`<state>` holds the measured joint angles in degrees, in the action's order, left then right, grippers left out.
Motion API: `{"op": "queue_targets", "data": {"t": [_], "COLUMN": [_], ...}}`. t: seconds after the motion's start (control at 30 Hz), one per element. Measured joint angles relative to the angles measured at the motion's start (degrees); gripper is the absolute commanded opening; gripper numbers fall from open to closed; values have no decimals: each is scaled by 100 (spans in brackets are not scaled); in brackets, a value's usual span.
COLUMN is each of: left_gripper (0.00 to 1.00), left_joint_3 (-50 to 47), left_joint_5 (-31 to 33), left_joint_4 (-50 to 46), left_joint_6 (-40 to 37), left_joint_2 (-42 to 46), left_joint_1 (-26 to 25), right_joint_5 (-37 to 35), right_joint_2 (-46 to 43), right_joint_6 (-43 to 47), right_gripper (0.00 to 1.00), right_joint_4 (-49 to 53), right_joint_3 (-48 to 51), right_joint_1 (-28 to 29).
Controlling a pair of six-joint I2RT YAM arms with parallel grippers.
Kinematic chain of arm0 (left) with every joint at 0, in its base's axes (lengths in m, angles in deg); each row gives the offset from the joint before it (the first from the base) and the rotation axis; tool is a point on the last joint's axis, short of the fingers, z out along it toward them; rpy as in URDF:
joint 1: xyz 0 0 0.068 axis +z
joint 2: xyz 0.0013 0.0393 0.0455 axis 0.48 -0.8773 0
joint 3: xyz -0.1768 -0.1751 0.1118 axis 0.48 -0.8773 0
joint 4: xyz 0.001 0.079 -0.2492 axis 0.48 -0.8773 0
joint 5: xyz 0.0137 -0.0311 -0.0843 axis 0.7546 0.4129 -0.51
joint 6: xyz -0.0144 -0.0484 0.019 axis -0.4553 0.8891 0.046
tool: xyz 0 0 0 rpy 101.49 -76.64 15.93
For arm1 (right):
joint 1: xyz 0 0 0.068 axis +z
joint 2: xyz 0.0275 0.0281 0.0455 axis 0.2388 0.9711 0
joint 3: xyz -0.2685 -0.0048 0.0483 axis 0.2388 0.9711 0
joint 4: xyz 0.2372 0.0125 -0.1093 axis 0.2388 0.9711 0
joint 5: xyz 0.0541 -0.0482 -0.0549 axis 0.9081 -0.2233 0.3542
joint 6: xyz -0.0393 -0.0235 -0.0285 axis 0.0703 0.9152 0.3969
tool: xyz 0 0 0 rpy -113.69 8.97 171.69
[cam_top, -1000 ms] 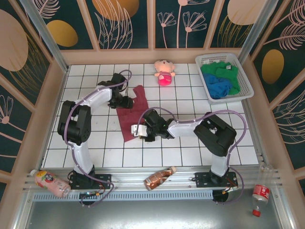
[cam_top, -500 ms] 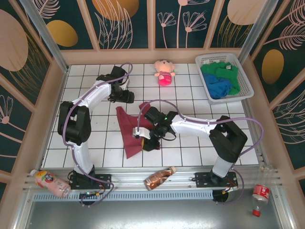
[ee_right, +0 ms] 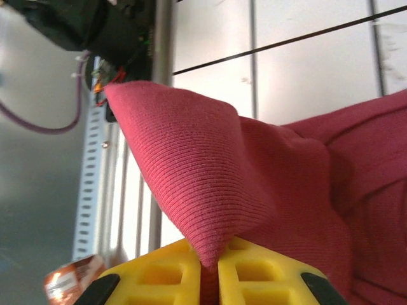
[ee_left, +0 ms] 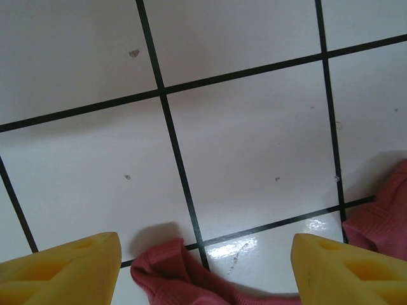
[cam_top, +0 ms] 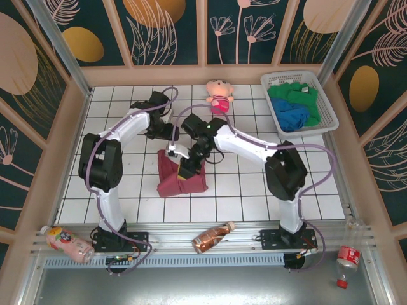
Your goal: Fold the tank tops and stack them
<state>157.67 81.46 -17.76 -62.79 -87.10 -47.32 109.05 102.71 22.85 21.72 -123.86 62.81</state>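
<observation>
The maroon tank top (cam_top: 173,184) lies bunched and partly doubled over on the white tiles in the middle of the table. My right gripper (cam_top: 189,166) hovers over its middle, and in the right wrist view the yellow fingers (ee_right: 254,273) are shut on a pinched fold of maroon cloth (ee_right: 210,178) that hangs lifted. My left gripper (cam_top: 170,133) stands open just beyond the cloth's far edge. Between its spread fingertips (ee_left: 350,270), a maroon edge (ee_left: 168,273) lies on the tiles, not gripped. The green tank top (cam_top: 283,92) and the blue one (cam_top: 292,115) lie in the basket.
A white basket (cam_top: 331,114) stands at the back right. A pink plush doll (cam_top: 219,95) lies at the back centre. Bottles rest on the front rail: one brown (cam_top: 213,236), one at the left (cam_top: 63,244), one at the right (cam_top: 346,259). Wooden walls enclose the table.
My right gripper has lifted a pinched fold of the maroon tank top, bunching the flat cloth into a shorter heap. The left gripper stays near the far edge.
</observation>
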Motion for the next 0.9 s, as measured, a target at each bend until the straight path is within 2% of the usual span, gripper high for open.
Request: {"op": "queue_targets", "data": {"t": [0.13,0.3,0.6,0.77,0.9], "left_gripper": [72,72,72,71,67], "left_joint_3": [-7,-7,-249,-599,-1049], "left_joint_5": [129,485,966,916,466], "left_joint_4": [0,0,83,76,83], "left_joint_6": [33,208,470,638,872], "left_joint_2": [-35,15,614,935,1488], "left_joint_1": [31,317,645,643,640], "right_joint_5": [-153,-232,-514,-824,-1067], "right_joint_2": [413,944,1637,1742,1746], "right_joint_6": [236,437,640,745,745], "right_gripper": [12,12,15,16,18], "right_joint_4": [170,264,0,-575,-1102], "right_joint_3": [-328,-905,-1606,-1532,-1405], "right_joint_1": [-229,-533,-737,-787,-894]}}
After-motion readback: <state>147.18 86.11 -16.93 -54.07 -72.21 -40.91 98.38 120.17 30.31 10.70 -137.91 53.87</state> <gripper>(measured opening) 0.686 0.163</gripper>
